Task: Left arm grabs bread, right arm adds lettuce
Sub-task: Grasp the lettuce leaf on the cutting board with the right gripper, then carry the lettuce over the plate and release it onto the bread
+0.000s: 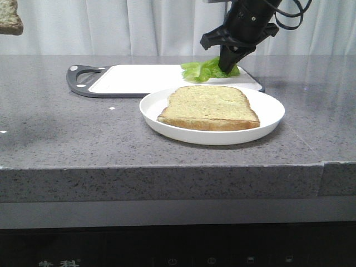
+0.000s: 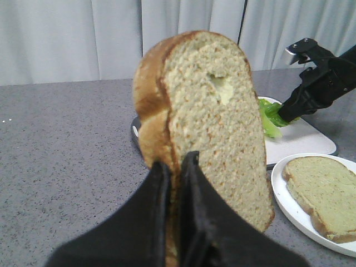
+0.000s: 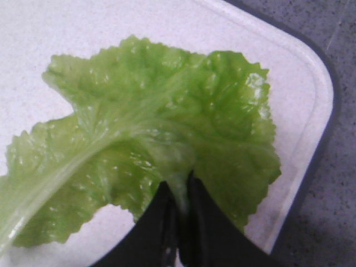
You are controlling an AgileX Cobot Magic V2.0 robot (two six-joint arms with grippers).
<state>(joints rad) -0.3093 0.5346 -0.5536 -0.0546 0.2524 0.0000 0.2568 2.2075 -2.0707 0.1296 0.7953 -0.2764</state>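
- Landmark: white plate (image 1: 276, 114) on the grey counter (image 1: 67, 133), toward the front edge.
- Thinner bread slice (image 1: 210, 107) lies flat on the plate, covers most of it.
- Cutting board (image 1: 139, 78), white with dark rim, sits just behind the plate, handle end off to the plate's left.
- Lettuce (image 1: 203, 69) on the board's right end, directly behind the plate.
- Right gripper (image 1: 228, 68) comes down onto the lettuce; fingers (image 3: 203, 222) narrow, pinched on the leaf at its rib, leaf lying on the board as far as can be seen.
- Left gripper (image 2: 175, 167) has fingers (image 2: 156, 189) closed on the bread (image 2: 206, 122), gripping its lower edge; slice stands upright, crust on one side, small hole in the crumb.
- Bread is up in the air, well left of and above the plate; front view shows just its corner (image 1: 10, 19) at the top left.
- Pale curtain (image 1: 111, 25) behind the counter.
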